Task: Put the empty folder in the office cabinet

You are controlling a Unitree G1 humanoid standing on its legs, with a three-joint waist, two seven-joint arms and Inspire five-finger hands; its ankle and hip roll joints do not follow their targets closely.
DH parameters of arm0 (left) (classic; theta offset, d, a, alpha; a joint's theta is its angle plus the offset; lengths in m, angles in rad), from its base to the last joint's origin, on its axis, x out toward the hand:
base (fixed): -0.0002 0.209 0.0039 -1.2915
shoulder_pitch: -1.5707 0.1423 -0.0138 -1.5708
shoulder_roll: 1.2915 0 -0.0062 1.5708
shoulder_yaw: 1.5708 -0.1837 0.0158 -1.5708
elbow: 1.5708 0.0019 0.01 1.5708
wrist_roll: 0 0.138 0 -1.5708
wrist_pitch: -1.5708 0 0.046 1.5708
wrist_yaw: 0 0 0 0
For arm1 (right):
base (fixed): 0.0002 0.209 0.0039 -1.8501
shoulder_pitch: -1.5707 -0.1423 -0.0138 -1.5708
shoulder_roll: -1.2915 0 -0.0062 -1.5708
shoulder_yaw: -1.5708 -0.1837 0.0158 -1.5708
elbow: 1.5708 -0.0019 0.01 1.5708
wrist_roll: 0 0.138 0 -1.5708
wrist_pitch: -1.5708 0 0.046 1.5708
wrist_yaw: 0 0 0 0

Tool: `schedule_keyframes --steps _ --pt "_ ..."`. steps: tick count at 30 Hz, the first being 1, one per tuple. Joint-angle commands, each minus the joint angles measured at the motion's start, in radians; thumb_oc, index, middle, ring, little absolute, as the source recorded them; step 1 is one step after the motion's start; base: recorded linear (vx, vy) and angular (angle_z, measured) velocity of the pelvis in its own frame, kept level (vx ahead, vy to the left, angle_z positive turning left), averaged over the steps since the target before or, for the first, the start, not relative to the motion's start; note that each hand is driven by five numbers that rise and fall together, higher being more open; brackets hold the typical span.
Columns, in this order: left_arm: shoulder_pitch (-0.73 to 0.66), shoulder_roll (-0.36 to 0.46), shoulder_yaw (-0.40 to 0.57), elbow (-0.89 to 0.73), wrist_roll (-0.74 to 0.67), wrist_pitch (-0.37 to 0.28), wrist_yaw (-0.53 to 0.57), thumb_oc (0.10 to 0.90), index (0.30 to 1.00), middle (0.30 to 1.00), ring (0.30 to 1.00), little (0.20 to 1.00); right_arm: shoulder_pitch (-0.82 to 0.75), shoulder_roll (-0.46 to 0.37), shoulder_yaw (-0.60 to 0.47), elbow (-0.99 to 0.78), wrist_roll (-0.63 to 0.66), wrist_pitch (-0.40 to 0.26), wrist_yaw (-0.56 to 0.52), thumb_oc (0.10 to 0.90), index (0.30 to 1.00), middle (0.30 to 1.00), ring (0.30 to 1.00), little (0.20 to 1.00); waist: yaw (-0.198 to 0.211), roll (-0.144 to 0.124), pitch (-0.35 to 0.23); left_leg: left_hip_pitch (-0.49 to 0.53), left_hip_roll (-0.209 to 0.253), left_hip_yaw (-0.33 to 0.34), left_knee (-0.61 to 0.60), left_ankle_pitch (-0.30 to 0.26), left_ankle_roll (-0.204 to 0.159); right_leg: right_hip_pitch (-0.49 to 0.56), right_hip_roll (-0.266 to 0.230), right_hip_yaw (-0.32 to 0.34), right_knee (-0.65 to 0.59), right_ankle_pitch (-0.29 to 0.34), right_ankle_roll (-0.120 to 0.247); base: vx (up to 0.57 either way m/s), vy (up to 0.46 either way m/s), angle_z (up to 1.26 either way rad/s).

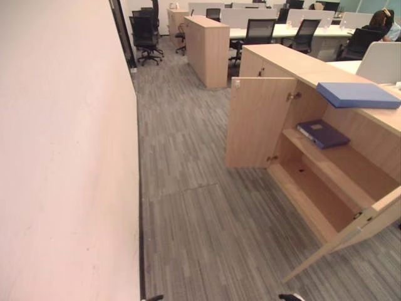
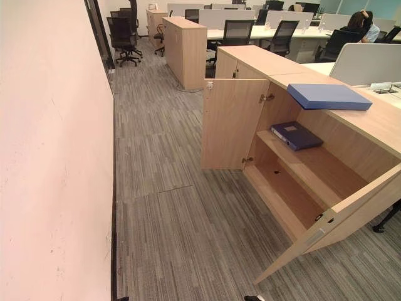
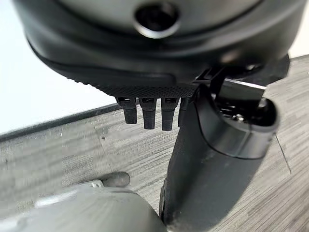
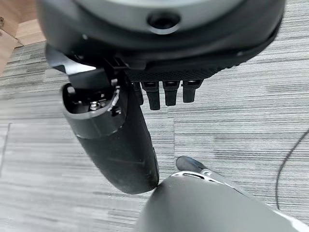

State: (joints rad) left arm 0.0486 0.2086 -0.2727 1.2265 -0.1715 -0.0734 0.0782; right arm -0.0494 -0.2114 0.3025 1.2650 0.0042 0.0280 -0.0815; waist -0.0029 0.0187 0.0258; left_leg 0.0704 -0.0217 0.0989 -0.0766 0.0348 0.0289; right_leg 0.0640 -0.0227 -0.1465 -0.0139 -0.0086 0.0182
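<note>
From the head views: office cabinet (image 1: 351, 182) has both doors open, with a dark folder (image 1: 322, 133) already on its upper shelf, toward the far end. A lighter blue folder (image 2: 329, 96) lies flat on the cabinet's top, near the front edge. Looks like the approach step to me.

Left wrist view: left hand (image 3: 193, 159) hangs over carpet, fingers straight and relaxed, holding nothing.

Right wrist view: right hand (image 4: 116, 140) same deal, empty. Next move is probably stepping closer and reaching for the top folder.
</note>
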Motion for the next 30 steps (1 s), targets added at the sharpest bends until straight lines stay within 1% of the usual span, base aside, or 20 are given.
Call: schedule_keyframes --steps 1,3,6,10,17,22,30 --pt "-0.036 -0.053 -0.037 0.034 0.096 -0.018 0.012 0.800 0.900 0.900 0.900 0.900 -0.026 -0.026 0.060 -0.004 0.000 -0.014 -0.030 0.800 0.900 0.900 0.900 0.900 -0.030 -0.010 0.028 -0.026 0.005 0.057 -0.011 -0.036 -0.035 -0.008 -0.039 -0.026 -0.073 0.061 0.069 0.04 -0.011 -0.05" --pt "-0.035 -0.052 -0.049 0.031 0.112 -0.017 0.013 0.800 0.900 0.900 0.900 0.900 -0.026 -0.031 0.065 -0.015 -0.015 -0.015 -0.037 0.800 0.900 0.900 0.900 0.900 -0.032 -0.008 0.029 -0.025 0.005 0.058 -0.011 -0.037 -0.035 -0.007 -0.038 -0.026 -0.073 0.060 0.068 0.03 -0.011 -0.03" --pt "-0.041 -0.045 -0.074 -0.004 0.138 -0.025 0.018 0.800 0.900 0.900 0.900 0.900 -0.035 -0.047 0.083 -0.042 -0.064 -0.023 -0.061 0.800 0.900 0.900 0.900 0.900 -0.040 -0.002 0.034 -0.017 0.007 0.058 -0.011 -0.042 -0.035 -0.002 -0.037 -0.022 -0.073 0.054 0.064 0.07 -0.029 -0.03" --pt "-0.058 -0.041 -0.105 -0.035 0.168 -0.028 0.026 0.800 0.900 0.900 0.900 0.900 -0.040 -0.058 0.112 -0.045 -0.135 -0.019 -0.077 0.800 0.900 0.900 0.900 0.900 -0.044 -0.001 0.030 -0.004 0.010 0.060 -0.011 -0.050 -0.036 0.010 -0.032 -0.023 -0.073 0.044 0.062 0.07 -0.023 0.00" --pt "-0.075 -0.040 -0.124 -0.027 0.187 -0.023 0.033 0.800 0.900 0.900 0.900 0.900 -0.046 -0.048 0.121 -0.005 -0.134 -0.008 -0.071 0.800 0.900 0.900 0.900 0.900 -0.042 -0.006 0.021 0.007 0.015 0.053 -0.011 -0.055 -0.038 0.025 -0.024 -0.029 -0.073 0.030 0.054 0.05 -0.027 0.02" --pt "-0.072 -0.050 -0.114 0.010 0.184 -0.013 0.031 0.800 0.900 0.900 0.900 0.900 -0.047 -0.038 0.121 0.002 -0.118 -0.009 -0.070 0.800 0.900 0.900 0.900 0.900 -0.038 -0.011 0.017 0.020 0.019 0.053 -0.011 -0.058 -0.041 0.037 -0.019 -0.033 -0.073 0.022 0.050 0.05 -0.030 0.00" --pt "-0.060 -0.048 -0.097 0.017 0.178 -0.010 0.029 0.800 0.900 0.900 0.900 0.900 -0.032 -0.038 0.124 0.001 -0.128 -0.007 -0.068 0.800 0.900 0.900 0.900 0.900 -0.034 -0.014 0.016 0.030 0.026 0.046 -0.011 -0.060 -0.044 0.050 -0.013 -0.039 -0.073 0.009 0.044 0.03 -0.026 0.00"
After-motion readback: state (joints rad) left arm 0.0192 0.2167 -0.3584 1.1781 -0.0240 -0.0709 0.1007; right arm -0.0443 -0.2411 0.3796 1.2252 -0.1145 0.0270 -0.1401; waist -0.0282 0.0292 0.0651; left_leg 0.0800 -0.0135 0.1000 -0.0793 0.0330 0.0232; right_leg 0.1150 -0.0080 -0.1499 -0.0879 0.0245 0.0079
